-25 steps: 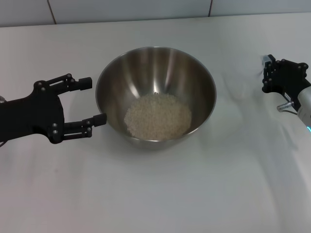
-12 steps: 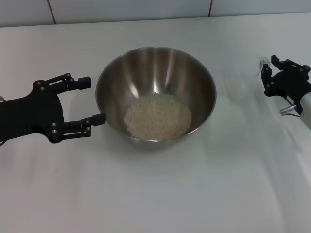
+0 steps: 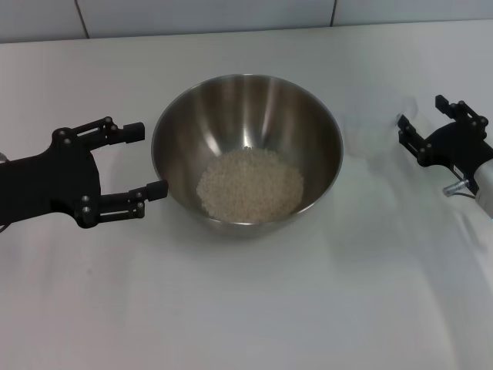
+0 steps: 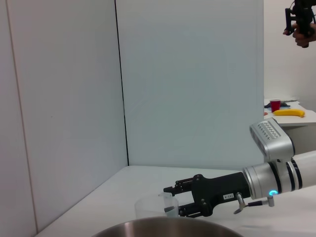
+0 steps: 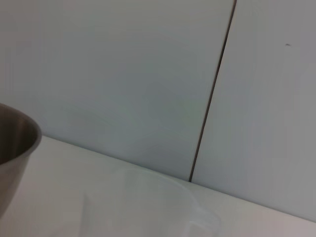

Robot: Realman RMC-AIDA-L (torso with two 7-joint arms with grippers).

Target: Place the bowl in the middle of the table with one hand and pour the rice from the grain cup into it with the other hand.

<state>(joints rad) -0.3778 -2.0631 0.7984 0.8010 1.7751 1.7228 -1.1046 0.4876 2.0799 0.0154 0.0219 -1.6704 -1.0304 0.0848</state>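
Note:
The steel bowl stands in the middle of the white table with a mound of rice in its bottom. My left gripper is open, its fingers beside the bowl's left wall, one tip close to the rim. The transparent grain cup stands upright and looks empty on the table to the right of the bowl; it also shows in the left wrist view and the right wrist view. My right gripper is open just to the right of the cup, holding nothing.
A tiled wall runs behind the table's far edge. The bowl's rim shows in the left wrist view and in the right wrist view. A second table with a banana and a red cup stands far behind.
My right gripper has opened wider and turned, and its fingertips now reach a little farther left. The bowl, the rice and my left gripper have not moved.

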